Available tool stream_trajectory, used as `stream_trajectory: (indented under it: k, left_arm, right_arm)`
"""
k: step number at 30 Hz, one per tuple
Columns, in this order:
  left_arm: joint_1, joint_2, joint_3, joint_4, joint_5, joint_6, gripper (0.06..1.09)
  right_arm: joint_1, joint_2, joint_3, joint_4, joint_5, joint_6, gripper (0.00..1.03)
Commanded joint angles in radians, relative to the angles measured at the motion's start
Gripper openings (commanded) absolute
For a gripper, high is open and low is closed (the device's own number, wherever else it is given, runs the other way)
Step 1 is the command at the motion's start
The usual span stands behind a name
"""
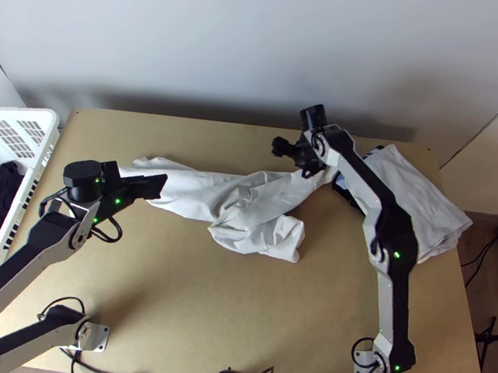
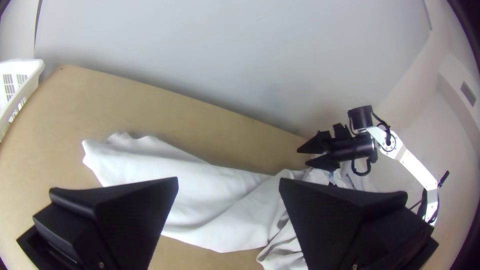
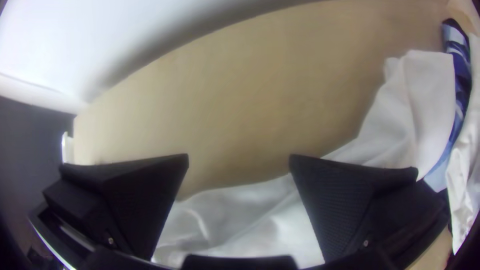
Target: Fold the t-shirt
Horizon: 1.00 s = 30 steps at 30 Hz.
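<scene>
The white t-shirt (image 1: 177,190) lies bunched in a long crumpled strip across the table's middle, with a wider rumpled part (image 1: 265,236) toward the near side. My left gripper (image 1: 162,186) is over the cloth's left part; in the left wrist view the left gripper (image 2: 228,182) stands open, the shirt (image 2: 210,200) showing between its fingers. My right gripper (image 1: 289,159) is above the far side of the shirt's right end, partly hidden by its arm. In the right wrist view the right gripper (image 3: 239,160) is open, with cloth (image 3: 250,215) between and below its fingers.
A stack of folded white cloth (image 1: 419,197) lies at the table's right, a blue patterned piece (image 3: 460,75) beside it. A white basket (image 1: 49,126) with dark cloth (image 1: 0,196) stands at the left. A wall (image 1: 263,53) rises behind the table's far edge.
</scene>
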Motion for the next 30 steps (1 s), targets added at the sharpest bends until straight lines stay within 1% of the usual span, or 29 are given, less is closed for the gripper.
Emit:
stream_trajectory:
  k: [1, 4, 9, 13, 23, 30]
  left_arm:
    - [0.013, 0.007, 0.007, -0.006, 0.001, 0.005, 1.04]
    - [0.016, 0.01, 0.005, -0.005, 0.001, 0.005, 1.04]
    - [0.011, 0.021, 0.005, 0.001, 0.002, 0.002, 1.04]
    - [0.011, 0.027, 0.007, 0.006, 0.002, 0.001, 1.04]
    - [0.022, 0.024, 0.001, 0.007, 0.001, 0.002, 1.04]
    - [0.026, 0.019, -0.005, 0.007, 0.002, 0.002, 1.04]
  right_arm:
    - [-0.053, 0.132, 0.208, -0.166, 0.074, 0.031, 0.97]
    - [-0.052, 0.095, 0.208, -0.188, 0.085, 0.04, 0.97]
    - [-0.046, 0.017, 0.215, -0.234, 0.11, 0.088, 0.97]
    - [-0.029, -0.016, 0.181, -0.278, 0.117, 0.092, 0.97]
    - [-0.007, -0.011, 0.096, -0.355, 0.117, 0.107, 0.96]
    - [-0.001, 0.081, 0.143, -0.358, 0.117, 0.106, 0.96]
